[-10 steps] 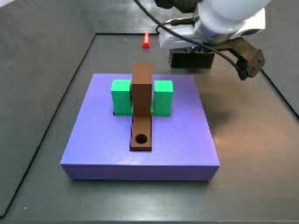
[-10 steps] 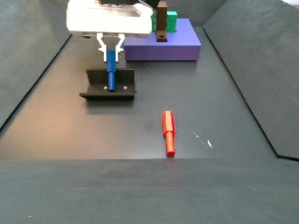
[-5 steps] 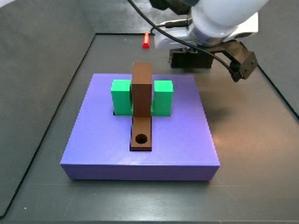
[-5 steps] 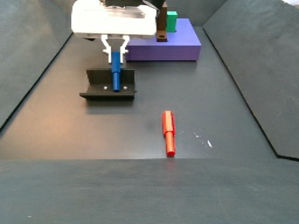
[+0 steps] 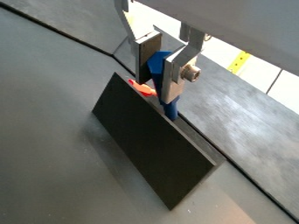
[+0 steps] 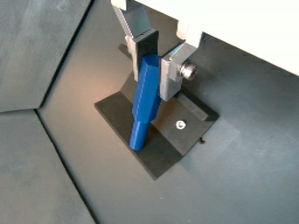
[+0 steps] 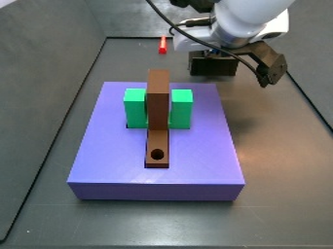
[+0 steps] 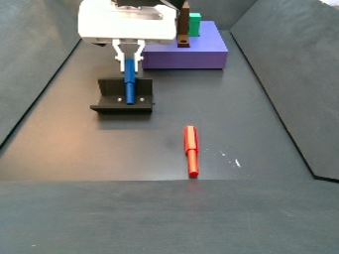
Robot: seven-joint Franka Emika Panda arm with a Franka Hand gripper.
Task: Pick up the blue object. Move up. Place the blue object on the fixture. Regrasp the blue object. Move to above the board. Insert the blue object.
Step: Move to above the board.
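My gripper [image 8: 129,63] hangs over the fixture [image 8: 117,104] and is shut on the upper part of the blue object [image 8: 129,85]. The blue object stands tilted with its lower end on the fixture. In both wrist views the silver fingers [image 5: 177,70] [image 6: 177,68] clamp the blue object [image 5: 170,109] [image 6: 142,114] above the fixture [image 5: 152,144] [image 6: 181,131]. The board [image 7: 156,156] carries a brown bar [image 7: 158,112] with a round hole and two green blocks [image 7: 134,107]. In that side view the arm hides my fingers, and the fixture [image 7: 212,66] sits behind the board.
A red peg [image 8: 191,151] lies on the dark floor in front of the fixture and shows in a side view [image 7: 162,44] and a wrist view [image 5: 142,87]. The board [image 8: 199,55] lies beyond the fixture. Raised walls edge the floor.
The gripper has shifted only slightly sideways over the fixture. The blue object stays between the fingers with its lower end on the fixture.
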